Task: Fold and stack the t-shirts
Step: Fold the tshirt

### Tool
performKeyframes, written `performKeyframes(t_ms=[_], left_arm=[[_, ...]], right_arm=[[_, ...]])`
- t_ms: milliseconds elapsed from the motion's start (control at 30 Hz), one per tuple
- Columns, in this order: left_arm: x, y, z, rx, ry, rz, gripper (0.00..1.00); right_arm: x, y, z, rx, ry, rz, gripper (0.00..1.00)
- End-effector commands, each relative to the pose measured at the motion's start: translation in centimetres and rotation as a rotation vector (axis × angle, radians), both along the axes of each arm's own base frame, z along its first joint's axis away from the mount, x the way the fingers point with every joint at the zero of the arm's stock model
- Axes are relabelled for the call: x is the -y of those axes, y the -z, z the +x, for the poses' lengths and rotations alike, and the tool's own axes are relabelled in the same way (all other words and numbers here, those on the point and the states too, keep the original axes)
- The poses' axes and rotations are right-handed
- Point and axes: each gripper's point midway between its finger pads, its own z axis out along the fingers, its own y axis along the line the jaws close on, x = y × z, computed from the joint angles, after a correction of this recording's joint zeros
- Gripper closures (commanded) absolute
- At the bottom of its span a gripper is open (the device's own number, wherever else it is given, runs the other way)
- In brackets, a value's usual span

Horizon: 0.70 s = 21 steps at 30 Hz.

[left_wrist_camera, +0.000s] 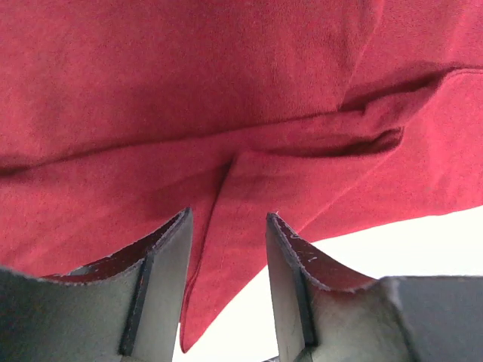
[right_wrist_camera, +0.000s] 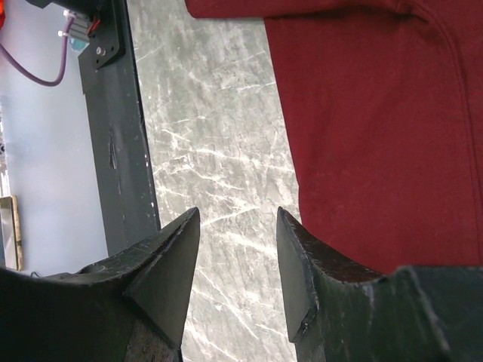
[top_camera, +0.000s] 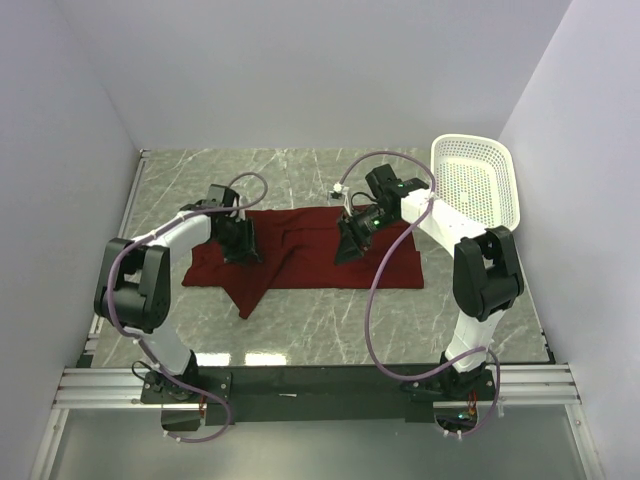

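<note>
Maroon cotton, soft and light: the t-shirt (top_camera: 300,255) looks likely to drape and slide rather than hold a shape, so I'd pinch it at a hem or doubled edge, never mid-panel. It lies spread but rumpled, plain, with one flap trailing toward the arms. The left gripper (left_wrist_camera: 226,219) stands part open and grips nothing, a folded ridge of cloth running into its gap. The right gripper (right_wrist_camera: 238,215) is likewise parted and empty over the bare marble table (right_wrist_camera: 219,151), the shirt's edge just beside one jaw.
</note>
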Motion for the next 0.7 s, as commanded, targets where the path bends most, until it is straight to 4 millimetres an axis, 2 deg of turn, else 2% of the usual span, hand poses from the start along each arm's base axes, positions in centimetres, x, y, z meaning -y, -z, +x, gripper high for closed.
performKeyframes(t_ms=[0,300,567,667], left_arm=[[0.5,-0.3,0.8,0.019,0.052,0.001,0.51],[0.4,1.2,0.2,-0.027,0.067,0.01,0.56],[1.7,0.1,-0.6,-0.035,0.117,-0.064,0.63],[1.9,-0.1,-0.7,-0.035,0.124,-0.077,0.69]], right_arm=[[0.0,-1.6,0.3,0.035,0.001,0.049,0.48],[0.2,-1.7,0.5,0.033,0.01,0.055,0.48],[0.5,-1.8,0.8,0.032,0.02,0.057,0.48],[0.7,-1.9,1.0,0.033,0.025,0.058,0.48]])
